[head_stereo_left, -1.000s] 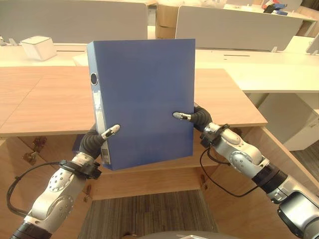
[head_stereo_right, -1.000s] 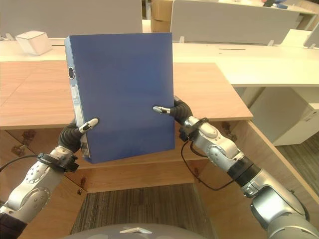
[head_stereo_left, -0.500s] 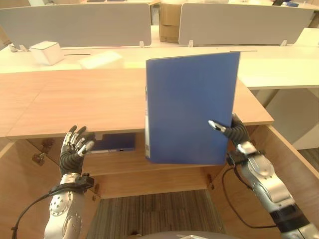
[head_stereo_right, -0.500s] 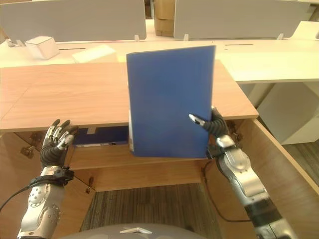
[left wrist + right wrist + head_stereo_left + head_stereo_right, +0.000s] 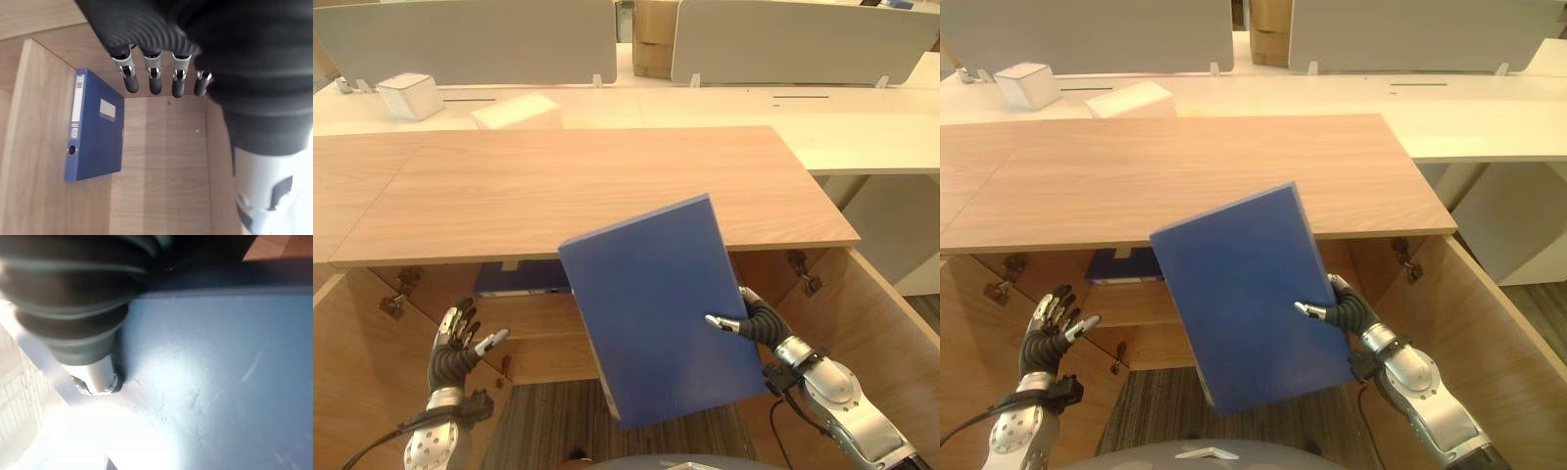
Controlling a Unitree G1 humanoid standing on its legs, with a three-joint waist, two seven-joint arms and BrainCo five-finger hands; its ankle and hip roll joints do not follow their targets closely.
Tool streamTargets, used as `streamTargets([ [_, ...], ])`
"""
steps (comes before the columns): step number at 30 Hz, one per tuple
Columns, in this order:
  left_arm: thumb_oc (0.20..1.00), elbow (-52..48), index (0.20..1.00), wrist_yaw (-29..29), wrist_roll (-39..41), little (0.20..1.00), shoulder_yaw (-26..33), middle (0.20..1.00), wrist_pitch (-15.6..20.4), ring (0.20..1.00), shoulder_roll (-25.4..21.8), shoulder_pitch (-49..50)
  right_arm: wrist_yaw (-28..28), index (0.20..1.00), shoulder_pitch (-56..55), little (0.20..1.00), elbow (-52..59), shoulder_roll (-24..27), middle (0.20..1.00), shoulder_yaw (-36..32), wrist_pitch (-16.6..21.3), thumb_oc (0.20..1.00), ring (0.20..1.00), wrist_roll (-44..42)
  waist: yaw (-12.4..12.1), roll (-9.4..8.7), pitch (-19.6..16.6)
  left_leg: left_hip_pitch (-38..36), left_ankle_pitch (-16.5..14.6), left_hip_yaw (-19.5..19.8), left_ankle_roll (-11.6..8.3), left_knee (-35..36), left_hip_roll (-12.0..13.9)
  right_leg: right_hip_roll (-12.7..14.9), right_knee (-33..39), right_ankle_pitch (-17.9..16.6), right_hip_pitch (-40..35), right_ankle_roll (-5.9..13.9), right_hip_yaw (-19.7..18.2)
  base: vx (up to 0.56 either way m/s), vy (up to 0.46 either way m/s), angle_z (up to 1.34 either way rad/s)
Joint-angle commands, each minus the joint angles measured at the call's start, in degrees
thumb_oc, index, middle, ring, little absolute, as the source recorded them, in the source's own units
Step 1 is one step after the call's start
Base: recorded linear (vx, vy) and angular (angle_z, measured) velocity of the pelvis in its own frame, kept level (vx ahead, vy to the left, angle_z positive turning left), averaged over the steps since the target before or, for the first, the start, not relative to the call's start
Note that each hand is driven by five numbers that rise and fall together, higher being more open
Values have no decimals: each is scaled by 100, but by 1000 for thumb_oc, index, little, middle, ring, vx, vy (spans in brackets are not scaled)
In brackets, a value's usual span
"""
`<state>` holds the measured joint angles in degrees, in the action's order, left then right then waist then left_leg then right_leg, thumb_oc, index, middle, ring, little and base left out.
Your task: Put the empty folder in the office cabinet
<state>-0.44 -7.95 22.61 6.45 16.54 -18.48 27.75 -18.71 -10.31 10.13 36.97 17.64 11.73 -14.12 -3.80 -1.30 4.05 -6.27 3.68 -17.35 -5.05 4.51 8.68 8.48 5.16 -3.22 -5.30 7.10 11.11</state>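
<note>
The blue folder [image 5: 656,304] hangs tilted in front of the open office cabinet [image 5: 533,311], below its wooden top [image 5: 558,186]. My right hand [image 5: 759,323] is shut on the folder's right edge, thumb on the front cover [image 5: 220,372] and fingers hidden behind it. At the lower left my left hand [image 5: 455,348] is open and holds nothing, its fingers [image 5: 154,81] spread toward the cabinet's inside. A second blue folder [image 5: 93,125] lies flat on the shelf at the left [image 5: 524,277].
The cabinet doors stand open at the left [image 5: 352,333] and right [image 5: 891,323]. Behind the wooden top runs a white desk with grey dividers [image 5: 480,39], a white box [image 5: 408,95] and a flat white pack [image 5: 517,111]. Carpet lies below.
The left hand let go of the folder and sank to the lower left. The right hand alone brought the folder down from upright to a tilt before the cabinet opening. The camera kept nearly the same tilt.
</note>
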Motion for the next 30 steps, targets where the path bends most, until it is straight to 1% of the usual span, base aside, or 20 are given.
streamTargets([
  [1,1000,-130,1000,12,-371,1000,-56,1000,474,1000,-598,-317,162,200,443,200,518,399,200,-140,522,200,200,647,-117,-155,112,-24,-295,622,-301,49,335,776,-69,-194,-6,514,51,-30,-7,13],
  [3,1000,-89,1000,2,-438,1000,-164,1000,508,1000,-668,-201,233,200,461,200,638,639,200,11,651,200,200,1076,-142,-142,171,15,-282,657,-299,49,329,788,-72,-198,6,529,70,-39,-6,13],
  [5,1000,-43,1000,85,-513,1000,-275,1000,562,1000,-758,-91,341,200,522,200,697,890,200,174,751,200,200,1436,-178,-128,313,88,-242,699,-297,49,325,803,-88,-220,58,549,91,-115,-8,5],
  [6,1000,-36,1000,229,-610,1000,-392,1000,668,1000,-885,-63,496,200,684,200,824,1171,200,373,872,200,200,1826,-235,-112,519,222,-191,750,-300,41,323,819,-114,-250,172,569,107,-209,-22,8],
  [8,1000,12,1000,396,-685,1000,-597,1000,763,1000,-1016,-106,726,200,953,200,801,1413,200,683,966,200,200,2205,-283,-62,810,425,-107,814,-289,-6,304,846,-222,-272,377,576,107,-253,-19,14],
  [10,1000,33,1000,527,-734,1000,-801,1000,804,1000,-1187,-187,871,200,1211,200,808,1533,200,927,981,200,200,2387,-315,-18,1046,595,-29,857,-281,-37,286,878,-313,-304,565,575,99,-187,-7,6],
  [11,1000,33,1000,527,-734,1000,-801,1000,804,1000,-1187,-187,871,200,1211,200,808,1533,200,927,981,200,200,2387,-315,-18,1046,595,-29,857,-281,-37,286,878,-313,-304,565,575,99,-145,1,1],
  [14,1000,232,1000,810,-880,1000,-1151,1000,882,1000,-1352,-469,1129,200,1725,200,597,1498,200,1416,955,200,200,2643,-359,82,1375,941,121,921,-274,-63,269,940,-438,-375,928,586,74,-176,19,0],
  [15,1000,292,1000,885,-897,1000,-1256,1000,885,1000,-1366,-557,1200,200,1864,200,470,1438,200,1540,944,200,200,2680,-356,108,1452,1054,160,933,-273,-70,264,967,-460,-413,1059,596,67,-232,57,7],
  [16,1000,522,1000,1001,-918,1000,-1476,1000,863,1000,-1368,-684,1360,200,2051,200,159,1269,200,1757,854,200,200,2769,-354,161,1580,1311,250,930,-272,-66,248,1007,-482,-486,1326,602,62,-163,46,8],
  [18,1000,628,1000,1039,-918,1000,-1535,1000,855,1000,-1341,-760,1433,200,2154,200,-13,1160,200,1831,822,200,200,2796,-357,155,1592,1420,278,937,-265,-67,233,1009,-477,-513,1419,598,52,-111,26,6],
  [21,1000,1048,1000,1092,-888,1000,-1679,1000,805,1000,-1235,-954,1609,200,2366,200,-516,777,200,1910,710,200,200,2746,-364,159,1669,1626,310,936,-261,-57,210,1045,-442,-590,1599,614,58,-66,29,2],
  [22,1000,1048,1000,1092,-888,1000,-1679,1000,805,1000,-1235,-954,1609,200,2366,200,-516,777,200,1910,710,200,200,2746,-364,159,1669,1626,310,936,-261,-57,210,1045,-442,-590,1599,614,58,-30,30,0],
  [24,1000,1471,1000,1160,-920,1000,-1720,1000,769,1000,-1127,-1081,1799,200,2587,200,-894,478,200,1902,642,200,200,2707,-394,132,1705,1768,297,947,-254,-95,192,1089,-384,-650,1680,630,52,-21,38,-1],
  [25,1000,1584,1000,1163,-897,1000,-1697,1000,752,1000,-1092,-1109,1867,200,2604,200,-1021,356,200,1851,618,200,200,2681,-408,117,1704,1821,290,958,-249,-124,176,1105,-358,-665,1692,629,58,-10,84,1],
  [26,1000,1991,1000,1226,-873,1000,-1679,1000,691,1000,-993,-1231,2037,200,2683,200,-1468,-24,200,1691,525,200,200,2425,-456,99,1693,1911,232,996,-223,-208,119,1145,-306,-711,1708,647,61,-2,62,1],
  [27,1000,1991,1000,1226,-873,1000,-1679,1000,691,1000,-993,-1231,2037,200,2683,200,-1468,-24,200,1691,525,200,200,2425,-456,99,1693,1911,232,996,-223,-208,119,1145,-306,-711,1708,647,61,4,82,3],
  [28,1000,2199,1000,1246,-901,1000,-1678,1000,677,1000,-972,-1299,2157,200,2740,200,-1743,-204,200,1582,494,200,200,2279,-494,85,1686,1973,183,1012,-199,-277,64,1190,-274,-740,1710,659,64,8,71,4],
  [29,1000,2413,1000,1272,-906,1000,-1683,1000,658,1000,-970,-1416,2282,200,2826,200,-2003,-371,200,1466,463,200,200,2133,-524,62,1687,2061,129,1028,-172,-376,-3,1232,-245,-770,1707,679,87,0,153,8],
  [30,1000,2774,1000,1340,-982,1000,-1748,1000,639,1000,-1005,-1639,2623,200,3076,200,-2680,-779,200,1090,370,200,200,1724,-624,56,1675,2270,18,1084,-108,-589,-165,1355,-204,-841,1730,723,133,-1,128,9],
])
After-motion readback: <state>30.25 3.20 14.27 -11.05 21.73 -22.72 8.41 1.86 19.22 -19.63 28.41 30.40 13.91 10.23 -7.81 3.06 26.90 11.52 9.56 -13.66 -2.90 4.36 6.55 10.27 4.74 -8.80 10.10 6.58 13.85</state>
